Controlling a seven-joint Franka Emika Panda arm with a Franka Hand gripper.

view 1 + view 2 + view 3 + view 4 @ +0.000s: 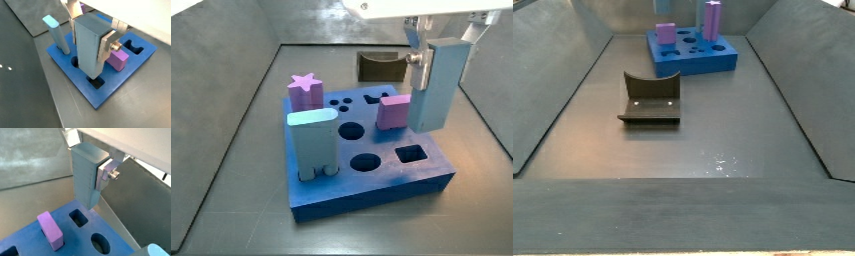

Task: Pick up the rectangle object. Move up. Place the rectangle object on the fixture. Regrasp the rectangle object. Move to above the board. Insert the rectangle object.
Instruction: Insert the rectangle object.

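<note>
While the claw hangs over the far-right part of the board in a side view, it is clamped on the rectangle object, which stands upright between the silver finger plates; one plate with its bolt shows against the bar's side in both wrist views; the bar's lower end is above the blue slab, close to it, and whether it has entered a hole I cannot tell; in a wrist view the rectangle object ends just over a dark square hole near the board's corner; in a wrist view the bar hangs above the board's edge, with a rectangular hole and an oval hole nearby.

On the board in a side view: pale blue block with legs at about 8 o'clock from centre, standing upright; pink star block at about 11 o'clock; pink block just beside the bar, at roughly 2 o'clock; round hole near the middle; another round hole and a square hole toward 5 o'clock.

Fixture sits on the grey floor well apart from the board, its cradle bare; in a side view the fixture lies beyond the board at 12 o'clock.
</note>
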